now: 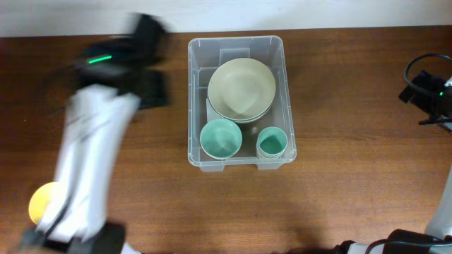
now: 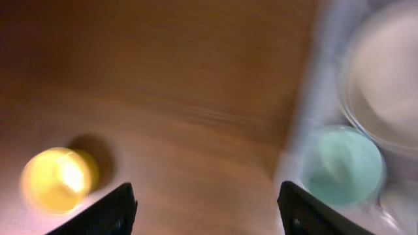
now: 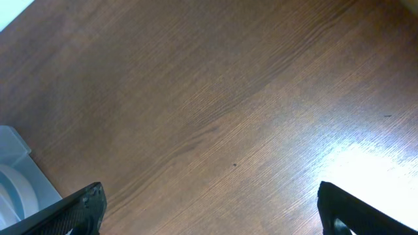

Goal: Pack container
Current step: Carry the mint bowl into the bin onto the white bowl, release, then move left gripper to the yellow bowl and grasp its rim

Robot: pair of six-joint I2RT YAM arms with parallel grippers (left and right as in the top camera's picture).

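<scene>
The clear plastic container (image 1: 239,99) stands at the table's middle. It holds stacked pale bowls (image 1: 241,89), a teal cup (image 1: 220,138) and a smaller teal cup (image 1: 272,143). A yellow cup (image 1: 42,202) sits on the table at the front left, partly behind my left arm. My left gripper (image 1: 145,67) is blurred, left of the container. In the left wrist view its jaws (image 2: 206,215) are open and empty over bare wood, with the yellow cup (image 2: 57,179) at left and the container's teal cup (image 2: 344,166) at right. My right gripper (image 3: 209,212) is open and empty.
The right arm (image 1: 431,88) sits at the table's right edge with black cables. The right wrist view shows bare wood and a corner of the container (image 3: 16,176) at lower left. The table's far edge (image 1: 318,28) runs behind the container.
</scene>
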